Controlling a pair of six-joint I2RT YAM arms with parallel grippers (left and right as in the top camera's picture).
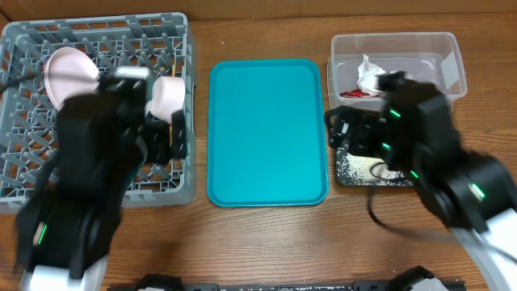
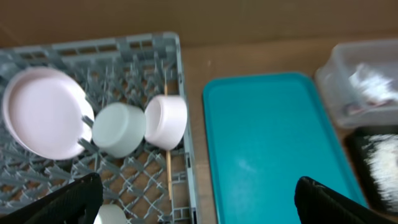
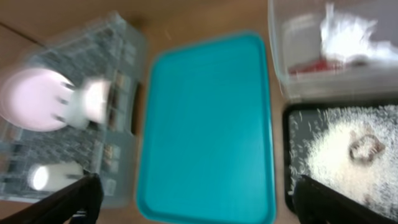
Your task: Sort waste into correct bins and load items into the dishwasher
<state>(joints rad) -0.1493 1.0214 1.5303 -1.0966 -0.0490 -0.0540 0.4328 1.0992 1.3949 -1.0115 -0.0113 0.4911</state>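
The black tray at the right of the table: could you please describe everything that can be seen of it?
The black tray is shallow and rectangular, and looks like dark plastic. It lies flat on the wooden table, right of the teal tray and close beside the clear tub. White rice-like grains are strewn thickly over its floor, with a small brownish lump among them. From overhead, the right arm covers much of it.

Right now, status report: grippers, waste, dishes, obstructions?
Left gripper, right gripper open, empty. Napkin, wrapper in clear tub; rice in black tray. Plate, pale bowl, white bowl in dish rack. Nothing blocking.
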